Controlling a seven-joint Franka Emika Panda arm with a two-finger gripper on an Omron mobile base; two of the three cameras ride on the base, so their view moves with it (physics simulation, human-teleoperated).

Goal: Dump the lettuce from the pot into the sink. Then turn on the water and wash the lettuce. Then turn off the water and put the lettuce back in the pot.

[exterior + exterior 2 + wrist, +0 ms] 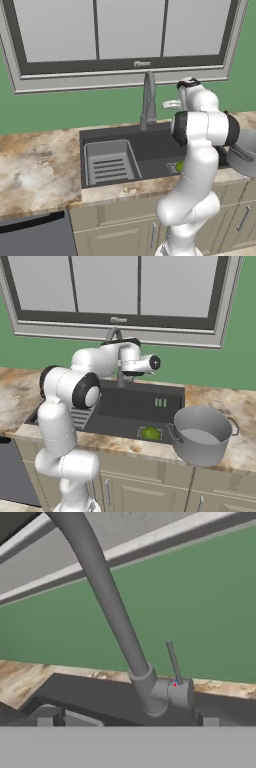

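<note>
Left base view: your claw [170, 104] sits up by the faucet [148, 100], w/ the lettuce [179, 166] well below it in the sink [150, 145].

Right base view: lettuce lies on the drain grate [150, 433]; the pot [202, 434] stands on the bench [240, 406], below and off to the side.

Hand view: claw fingers [48, 716] apart, empty. Faucet lever [174, 662] is just ahead, upright. Step looks like water-on; next, close in and tip that lever.

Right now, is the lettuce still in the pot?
No, in the right base view the lettuce lies on the floor of the sink, beside the pot that stands on the counter.
</note>
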